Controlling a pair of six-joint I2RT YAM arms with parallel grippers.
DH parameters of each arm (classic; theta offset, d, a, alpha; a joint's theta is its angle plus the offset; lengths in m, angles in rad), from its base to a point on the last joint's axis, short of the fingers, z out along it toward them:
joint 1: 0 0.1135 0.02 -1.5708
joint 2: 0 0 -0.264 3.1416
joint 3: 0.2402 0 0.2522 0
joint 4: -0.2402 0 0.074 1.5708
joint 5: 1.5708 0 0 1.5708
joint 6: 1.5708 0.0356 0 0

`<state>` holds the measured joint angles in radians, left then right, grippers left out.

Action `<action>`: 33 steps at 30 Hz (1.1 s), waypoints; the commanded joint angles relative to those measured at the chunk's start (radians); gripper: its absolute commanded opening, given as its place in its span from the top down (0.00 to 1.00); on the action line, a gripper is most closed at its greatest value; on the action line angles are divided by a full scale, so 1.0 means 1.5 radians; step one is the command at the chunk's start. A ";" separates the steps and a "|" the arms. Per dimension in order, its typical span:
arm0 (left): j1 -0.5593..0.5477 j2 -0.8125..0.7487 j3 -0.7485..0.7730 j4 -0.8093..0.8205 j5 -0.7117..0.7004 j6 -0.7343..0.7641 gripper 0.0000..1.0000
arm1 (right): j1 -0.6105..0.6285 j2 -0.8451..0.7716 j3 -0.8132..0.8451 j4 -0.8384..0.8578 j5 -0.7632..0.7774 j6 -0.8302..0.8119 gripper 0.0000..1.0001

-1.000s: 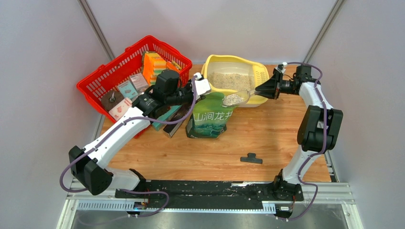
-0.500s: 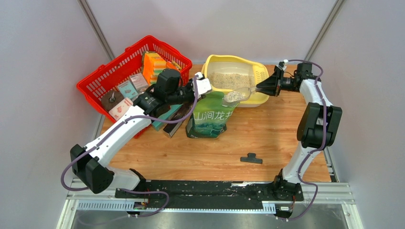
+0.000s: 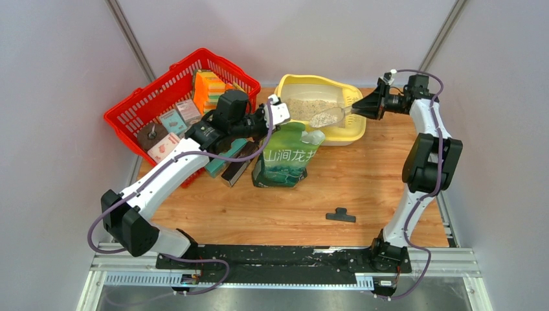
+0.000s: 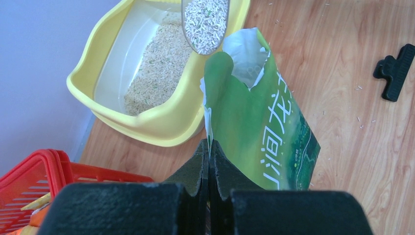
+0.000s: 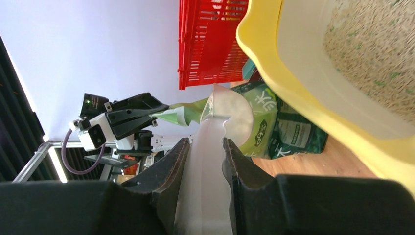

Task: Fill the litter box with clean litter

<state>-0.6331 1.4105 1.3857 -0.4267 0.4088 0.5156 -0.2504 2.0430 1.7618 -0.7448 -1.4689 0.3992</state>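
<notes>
Granules of clean litter (image 3: 299, 107) lie in the litter box (image 3: 349, 134) at 12 o'clock on the tabletop (image 3: 369, 188). Over it, seemingly clear of the rim, the right tool (image 3: 355, 110) clamps a loaded scoop (image 3: 325, 118) (clear plastic); the left tool (image 4: 209, 155) pinches shut on the edge of the green bag (image 3: 285, 157).

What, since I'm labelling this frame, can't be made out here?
- Green bag: how full it is; its own walls hide that in every view.
- Scoop: its load, right wrist view; seen from behind, along the handle.
- Red basket: some contents, top view; left arm covers them.
- Litter box: most of it, right wrist view; blurred, cut off by the edges.
</notes>
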 commanded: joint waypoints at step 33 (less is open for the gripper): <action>0.002 0.052 0.114 -0.045 0.003 -0.036 1.00 | 0.054 0.225 0.353 0.323 0.377 0.106 1.00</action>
<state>-0.6323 1.5093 1.5307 -0.5602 0.3847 0.4881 -0.2089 2.5698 2.3783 -0.2634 -1.0935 0.7078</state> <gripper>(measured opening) 0.006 0.295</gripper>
